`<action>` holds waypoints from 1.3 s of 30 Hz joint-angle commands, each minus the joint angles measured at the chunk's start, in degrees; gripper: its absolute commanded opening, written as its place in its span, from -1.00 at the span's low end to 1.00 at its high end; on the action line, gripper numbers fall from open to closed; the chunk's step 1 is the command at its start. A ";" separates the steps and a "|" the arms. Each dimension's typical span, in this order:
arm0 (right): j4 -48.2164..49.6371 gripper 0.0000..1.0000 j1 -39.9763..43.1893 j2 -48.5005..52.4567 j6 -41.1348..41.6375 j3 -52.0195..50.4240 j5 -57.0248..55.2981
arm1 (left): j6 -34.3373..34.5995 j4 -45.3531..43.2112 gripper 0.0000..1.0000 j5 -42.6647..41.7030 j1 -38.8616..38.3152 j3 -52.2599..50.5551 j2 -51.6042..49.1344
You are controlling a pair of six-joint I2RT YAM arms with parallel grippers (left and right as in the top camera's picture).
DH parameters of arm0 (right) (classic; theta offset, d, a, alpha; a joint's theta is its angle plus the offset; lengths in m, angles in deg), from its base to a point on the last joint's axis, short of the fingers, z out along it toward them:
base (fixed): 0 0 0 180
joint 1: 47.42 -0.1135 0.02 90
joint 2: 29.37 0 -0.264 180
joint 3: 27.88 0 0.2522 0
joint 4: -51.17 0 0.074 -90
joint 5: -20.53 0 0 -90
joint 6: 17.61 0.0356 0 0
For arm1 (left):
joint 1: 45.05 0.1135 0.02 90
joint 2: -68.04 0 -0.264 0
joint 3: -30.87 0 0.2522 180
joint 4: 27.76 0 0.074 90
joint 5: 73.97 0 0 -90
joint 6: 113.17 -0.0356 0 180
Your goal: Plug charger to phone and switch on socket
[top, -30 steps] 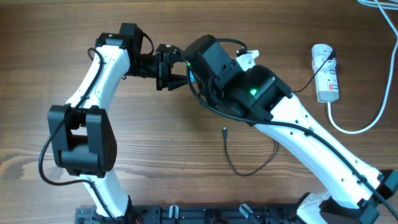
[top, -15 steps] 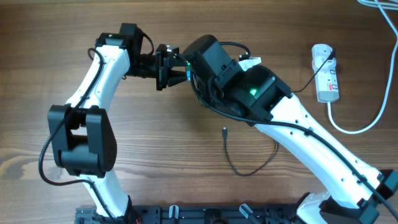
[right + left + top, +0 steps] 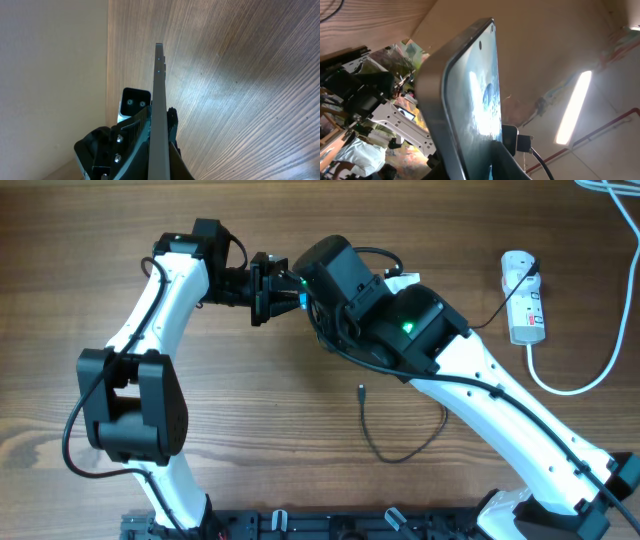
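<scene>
Right gripper (image 3: 162,167) jaws clamp the phone (image 3: 159,75) edge-on; left gripper (image 3: 156,122) jaws flank it narrowly, contact unclear.

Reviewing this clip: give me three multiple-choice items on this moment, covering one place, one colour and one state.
1. Where is the charger's plug tip?
A. On the table, apart from the phone
B. Inside the phone's port
C. In the right gripper

2. What colour is the socket's body?
A. Black
B. White
C. Blue

3. How is the phone placed?
A. Flat on the table
B. Held on edge in the right gripper
C. Leaning against the socket

Answers:
1 A: the charger tip lies on the bare table, well below the arms.
2 B: the socket is white with red markings.
3 B: the right wrist view shows the phone edge-on, rising from the right gripper.
</scene>
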 commanded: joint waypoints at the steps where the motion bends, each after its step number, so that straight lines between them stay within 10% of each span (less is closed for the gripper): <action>1: -0.02 -0.91 -0.28 0.15 0.87 0.70 1.03 | -0.09 0.04 -0.62 -1.11 -0.15 0.07 1.81; 18: 0.09 -0.90 -0.28 1.22 0.92 0.70 1.42 | 0.11 0.07 -0.53 -1.11 -0.15 0.07 1.81; 31: 0.26 -0.86 -0.31 1.60 0.28 0.70 1.84 | 0.11 0.04 -0.92 -1.11 -0.15 0.07 1.81; 34: 0.26 -0.69 -0.31 1.60 -1.70 0.70 1.84 | 0.09 0.00 -0.92 -1.11 -0.15 0.07 1.81; 39: 0.28 0.44 0.02 1.18 -7.26 0.72 0.39 | 0.07 -0.74 -0.92 -1.11 0.07 0.07 1.81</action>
